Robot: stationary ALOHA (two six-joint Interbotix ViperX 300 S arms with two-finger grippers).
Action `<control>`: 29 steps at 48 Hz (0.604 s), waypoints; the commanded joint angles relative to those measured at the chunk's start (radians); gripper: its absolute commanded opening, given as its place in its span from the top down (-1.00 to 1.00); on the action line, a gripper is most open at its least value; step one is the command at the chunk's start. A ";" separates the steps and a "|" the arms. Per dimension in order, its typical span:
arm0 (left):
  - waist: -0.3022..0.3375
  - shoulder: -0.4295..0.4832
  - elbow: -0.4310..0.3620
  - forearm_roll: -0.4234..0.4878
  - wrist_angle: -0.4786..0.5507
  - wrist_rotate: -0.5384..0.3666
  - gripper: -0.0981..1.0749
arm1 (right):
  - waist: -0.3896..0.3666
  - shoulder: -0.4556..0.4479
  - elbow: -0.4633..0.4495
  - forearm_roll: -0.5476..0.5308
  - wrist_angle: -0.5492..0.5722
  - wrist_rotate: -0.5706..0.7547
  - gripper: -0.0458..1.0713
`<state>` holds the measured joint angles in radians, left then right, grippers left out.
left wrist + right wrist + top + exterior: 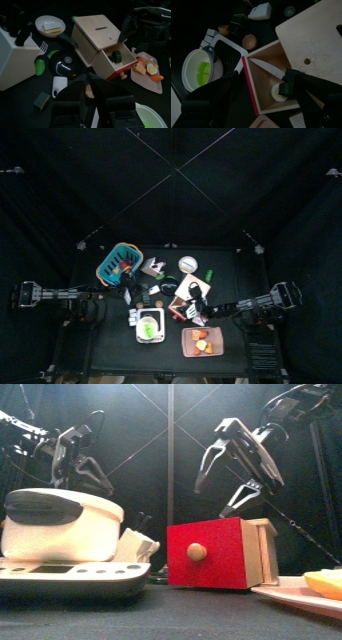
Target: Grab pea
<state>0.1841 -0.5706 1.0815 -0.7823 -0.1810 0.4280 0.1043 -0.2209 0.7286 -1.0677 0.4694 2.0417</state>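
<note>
The pea looks to be the bright yellow-green piece (198, 69) lying in the white cooker pot (148, 325); its edge also shows in the left wrist view (152, 119). My right gripper (254, 90) is open and empty. It hangs above the open red drawer (264, 85) of the wooden box (195, 288), beside the pot. In the front view the right gripper (230, 479) is high over the box (214, 554). My left gripper (93, 87) is shut and empty, resting raised at the table's left side (96, 310), apart from the pot.
A teal basket (119, 264) stands at the back left. A plate of orange-red fruit pieces (201, 341) lies front right. A black pan (67, 62), a dark green piece (42, 64), a white bowl (48, 24) and a brown piece (250, 40) lie around the box.
</note>
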 commanded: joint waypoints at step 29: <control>0.006 -0.087 -0.014 -0.112 0.005 0.000 -0.14 | -0.545 -0.222 0.150 -0.035 0.057 -0.005 -0.94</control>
<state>0.1856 -0.6565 1.0845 -0.8805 -0.1718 0.4249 -0.3896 -0.4449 0.8897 -1.1106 0.5292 2.0402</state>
